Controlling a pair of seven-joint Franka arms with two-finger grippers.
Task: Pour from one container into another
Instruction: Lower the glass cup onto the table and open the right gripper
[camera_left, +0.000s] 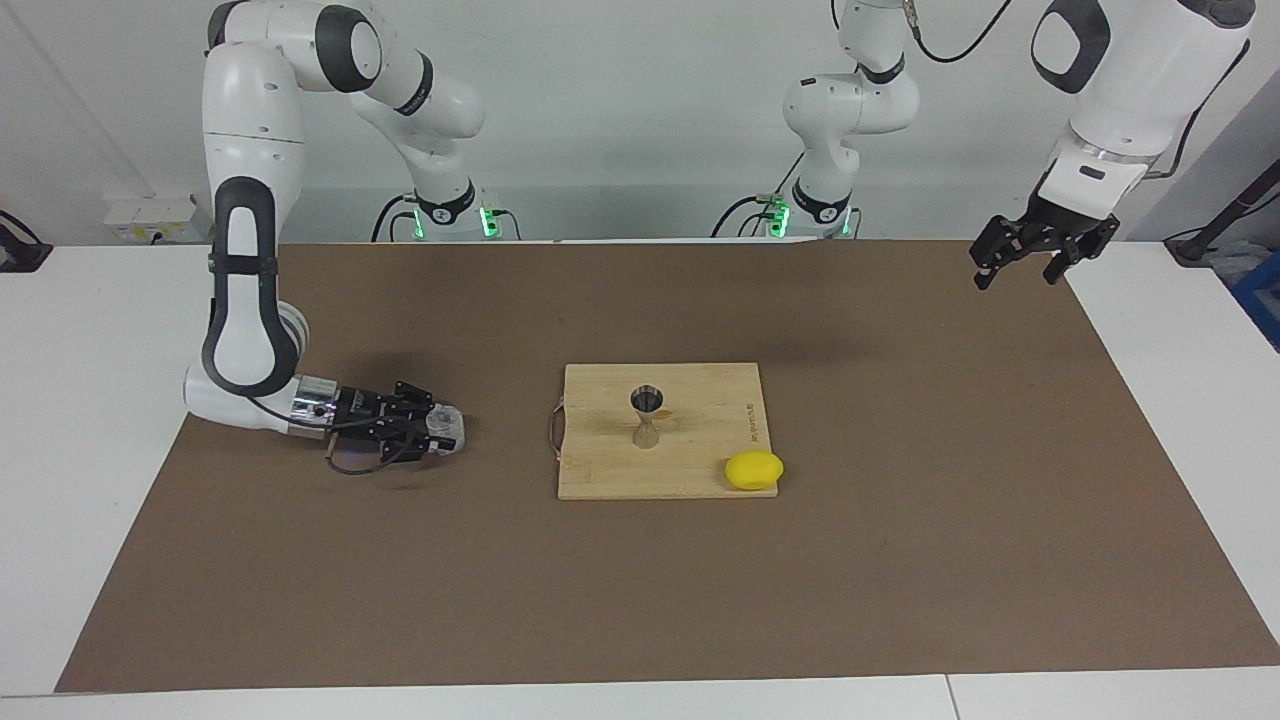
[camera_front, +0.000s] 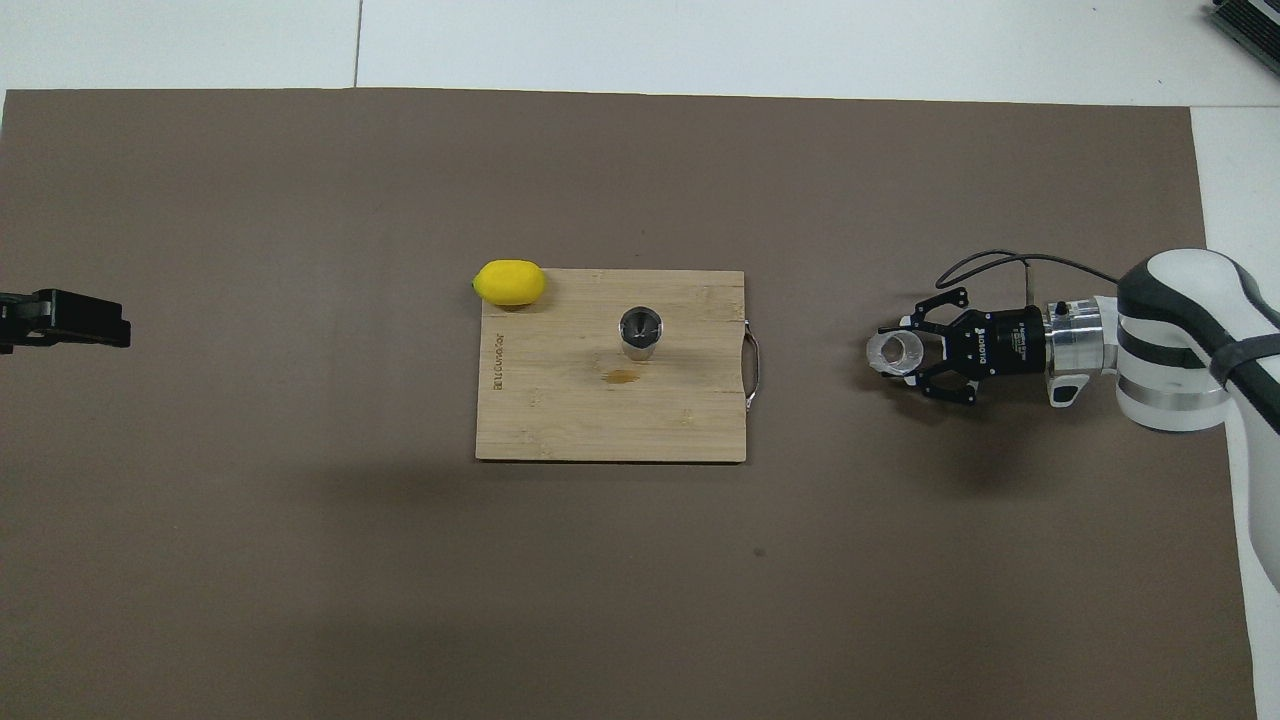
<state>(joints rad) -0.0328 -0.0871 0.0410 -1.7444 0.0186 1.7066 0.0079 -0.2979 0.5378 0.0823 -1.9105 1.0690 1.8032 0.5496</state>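
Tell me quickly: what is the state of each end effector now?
Left end effector: open, empty, waiting over the mat's edge.
Right end effector: closed on the glass tumbler, low over the mat.

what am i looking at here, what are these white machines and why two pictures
These are two white robot arms bolted at one end of a table, each ending in a black two-finger pincer. One picture is taken from across the table, facing the robots; the other looks down from above their own end, so the sides appear swapped.

On the brown mat lies a wooden cutting board. A small steel jigger stands upright on it, and a yellow lemon rests at the board's corner farther from the robots.

The right pincer is low over the mat toward the right arm's end, around a small clear glass tumbler. The left pincer hangs open in the air over the left arm's end, waiting.
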